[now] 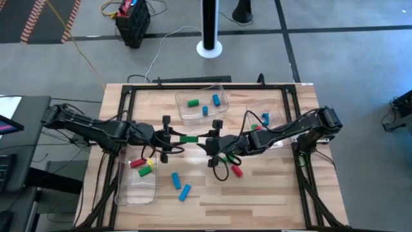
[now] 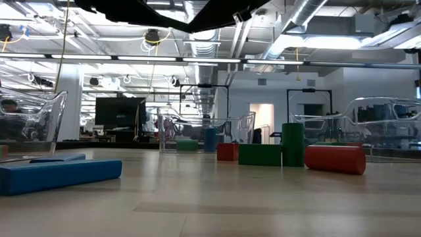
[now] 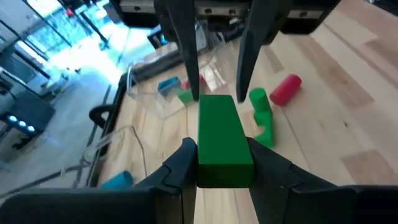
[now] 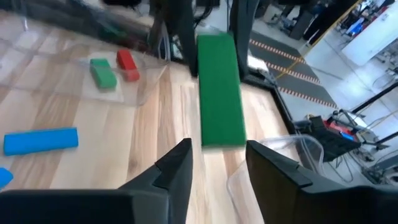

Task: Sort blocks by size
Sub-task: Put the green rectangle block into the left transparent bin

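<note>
1. Green and long, the bar (image 1: 189, 138) is hanging level above the wooden table (image 1: 270, 193), just below the back tray (image 1: 199, 105).
2. The left gripper (image 3: 219, 163) is clamping one end of it; the right gripper (image 4: 217, 158) is standing open, its fingers off the other end.
3. Bare wood is lying below the bar, with loose blocks (image 1: 179, 185) further toward the table's front edge.

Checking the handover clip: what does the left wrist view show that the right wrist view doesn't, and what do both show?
Left wrist only: the left gripper clamped on the long green block, with a red cylinder on the table beyond.
Right wrist only: the right gripper open just short of the block's end, and a blue block lying aside.
Both: the same green block held between the two arms.
</note>
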